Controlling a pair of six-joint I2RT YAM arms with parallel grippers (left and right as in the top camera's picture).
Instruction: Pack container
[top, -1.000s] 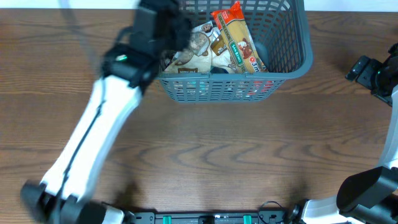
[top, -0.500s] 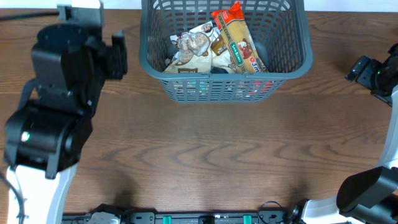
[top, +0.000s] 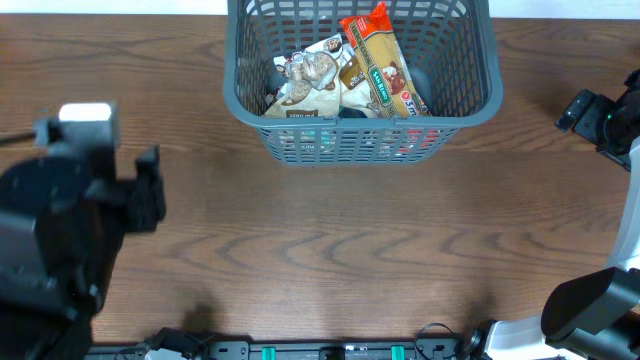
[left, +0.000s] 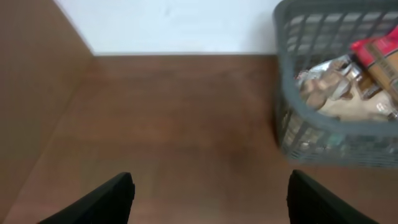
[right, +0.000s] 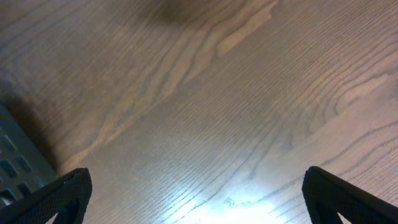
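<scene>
the large dark grey-blue plastic basket with lattice sides sits at the far middle of the brown wood-grain desk, its front wall facing the robot. inside it lie a long orange-red pasta packet, leaning against the right side, and a white-and-brown crinkled food packet to its left, the two touching. more colours show through the slots lower down, but what they belong to is too hidden to tell.

basket and packets lie exactly as they did a second ago. what has changed is the left arm. a second ago it reached over the basket's near-left corner, half a second ago it stood just beside the basket's left wall, and now it is drawn back to the near-left of the desk, well apart from the basket. in the left wrist view the left jaws stand wide apart with nothing between the fingers, only bare desk ahead and the basket off to the right.

the right arm has not moved at the far-right edge; the right jaws are also apart and empty over bare wood.

this looks like a retreat after a drop. no loose packet shows on the desk, so the packing seems done or nearly so.
</scene>
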